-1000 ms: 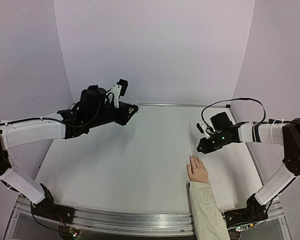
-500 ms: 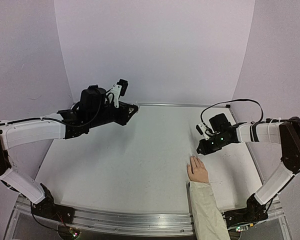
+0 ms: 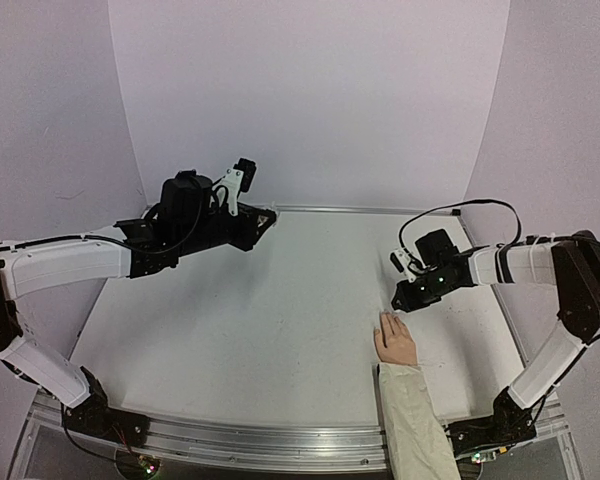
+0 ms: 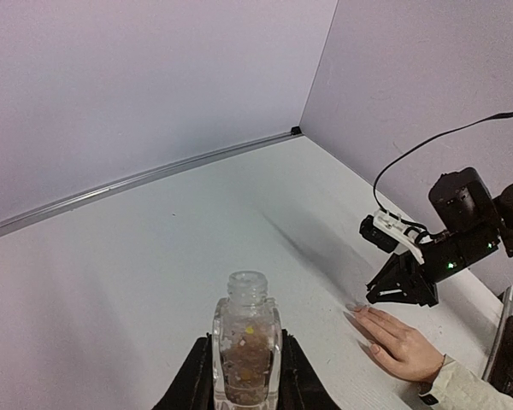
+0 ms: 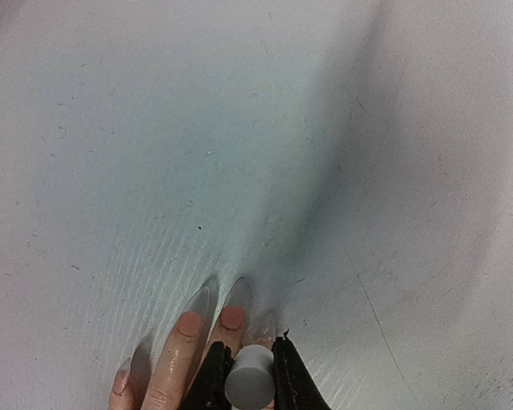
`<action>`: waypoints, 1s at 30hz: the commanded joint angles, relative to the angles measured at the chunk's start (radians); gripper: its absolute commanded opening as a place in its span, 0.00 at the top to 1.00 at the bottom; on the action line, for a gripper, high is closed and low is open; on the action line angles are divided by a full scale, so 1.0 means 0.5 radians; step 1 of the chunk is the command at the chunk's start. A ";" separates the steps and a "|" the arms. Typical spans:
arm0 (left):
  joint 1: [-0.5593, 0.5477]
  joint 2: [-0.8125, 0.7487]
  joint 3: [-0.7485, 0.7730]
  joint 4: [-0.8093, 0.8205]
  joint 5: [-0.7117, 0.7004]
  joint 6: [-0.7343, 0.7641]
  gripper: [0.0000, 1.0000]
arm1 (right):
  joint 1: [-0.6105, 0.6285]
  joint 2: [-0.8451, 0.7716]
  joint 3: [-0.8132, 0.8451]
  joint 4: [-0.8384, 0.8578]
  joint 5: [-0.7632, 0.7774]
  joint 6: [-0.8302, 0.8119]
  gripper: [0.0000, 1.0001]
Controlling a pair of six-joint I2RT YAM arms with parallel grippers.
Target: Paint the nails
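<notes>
A pale hand (image 3: 395,340) in a cream sleeve lies flat on the table, fingers pointing away. In the right wrist view its nails (image 5: 232,318) show salmon pink on two fingers, and a paler nail (image 5: 120,381) sits at the far left. My right gripper (image 5: 250,357) is shut on a small grey-white cap (image 5: 250,380) just above the fingertips; anything under the cap is hidden. In the top view the right gripper (image 3: 399,299) hovers at the fingertips. My left gripper (image 4: 245,359) is shut on an uncapped clear bottle (image 4: 246,329) of glittery polish, held upright at the back left (image 3: 263,222).
The white table (image 3: 280,310) is walled by lilac panels at the back and sides. A black cable (image 3: 470,205) loops over the right wrist. A metal rail (image 3: 230,440) runs along the near edge, with the sleeve (image 3: 415,430) crossing it.
The right gripper has edged slightly left above the fingertips. The left arm and the bottle have not moved.
</notes>
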 commanded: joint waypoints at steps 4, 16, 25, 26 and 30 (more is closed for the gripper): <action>0.010 -0.081 0.038 0.065 -0.038 0.010 1.00 | 0.012 0.061 0.080 -0.016 0.046 0.022 1.00; 0.010 -0.071 0.046 0.064 -0.045 0.022 1.00 | 0.010 0.100 0.104 0.007 0.097 0.031 1.00; 0.010 -0.068 0.050 0.064 -0.045 0.028 1.00 | 0.011 0.115 0.145 0.030 0.113 0.037 1.00; 0.010 -0.070 0.048 0.064 -0.045 0.026 1.00 | 0.010 0.111 0.146 0.030 0.115 0.037 1.00; 0.010 -0.079 0.041 0.064 -0.051 0.024 1.00 | 0.011 0.053 0.124 0.029 0.120 0.037 1.00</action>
